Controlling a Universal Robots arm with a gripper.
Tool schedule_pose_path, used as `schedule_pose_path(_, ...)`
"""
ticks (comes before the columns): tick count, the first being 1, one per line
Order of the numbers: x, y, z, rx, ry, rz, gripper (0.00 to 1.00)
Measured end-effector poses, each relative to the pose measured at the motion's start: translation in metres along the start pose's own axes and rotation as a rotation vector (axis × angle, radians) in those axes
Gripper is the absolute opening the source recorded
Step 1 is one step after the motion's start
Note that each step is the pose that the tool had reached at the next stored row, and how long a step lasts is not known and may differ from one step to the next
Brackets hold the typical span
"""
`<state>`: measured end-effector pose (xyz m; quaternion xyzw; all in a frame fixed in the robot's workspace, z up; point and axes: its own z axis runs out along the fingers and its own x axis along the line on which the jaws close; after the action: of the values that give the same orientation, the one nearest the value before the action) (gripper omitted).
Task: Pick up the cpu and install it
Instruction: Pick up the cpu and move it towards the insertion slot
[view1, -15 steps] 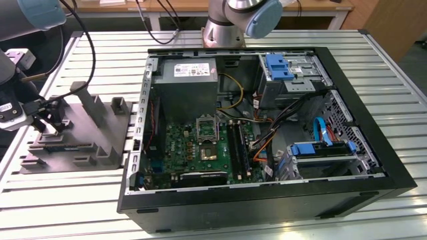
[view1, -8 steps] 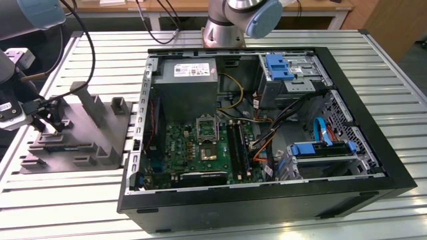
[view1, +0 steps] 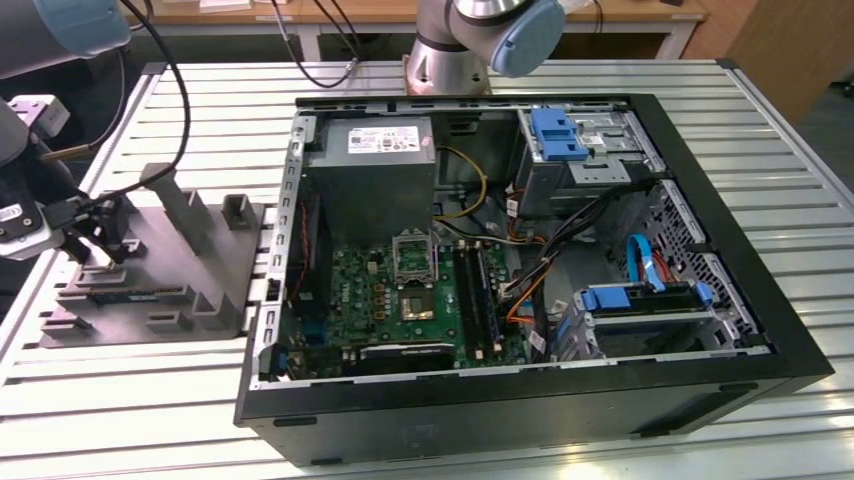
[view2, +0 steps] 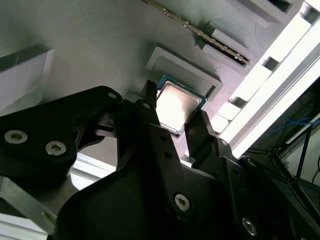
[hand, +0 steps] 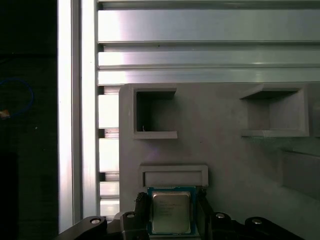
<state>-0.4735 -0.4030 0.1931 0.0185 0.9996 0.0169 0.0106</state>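
The end effector (hand: 172, 210) sits narrow, its two black fingers (hand: 141, 209) closed against opposite edges of the cpu (hand: 171, 214). In the first wrist view we look straight down on the chip's pale metal top and green border, framed by a finger on each side. The second wrist view takes the end effector (view2: 175, 117) from an angle. There the cpu (view2: 176, 106) catches the light between the fingers (view2: 150, 112), and one corner stands free of them. From these angles we cannot quite say whether the chip rests on the surface below or hangs just above it.

Just beside the cpu, in both wrist views, is a low raised frame (hand: 173, 176) moulded into the grey tray (hand: 220, 150). The first wrist view adds two square pockets in the tray beyond that frame. The second wrist view adds a thin memory module (view2: 215, 42) standing on edge in a slot.

The exterior view gives us the wider layout. The end effector (view1: 87, 240) hangs over the tray (view1: 200, 300) at the exterior view's left, on the slatted aluminium table (view1: 200, 110). Well apart from it, towards the exterior view's right, lies the open computer case (view1: 534, 420) with its green motherboard (view1: 400, 290), the metal-framed socket (view1: 414, 255) and the grey power supply (view1: 380, 170).
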Motion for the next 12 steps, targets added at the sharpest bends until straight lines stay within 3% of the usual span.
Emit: schedule_pose_path(12,0.0000,0.0000,-0.0017,0.0000,0.0000,0.000,0.47)
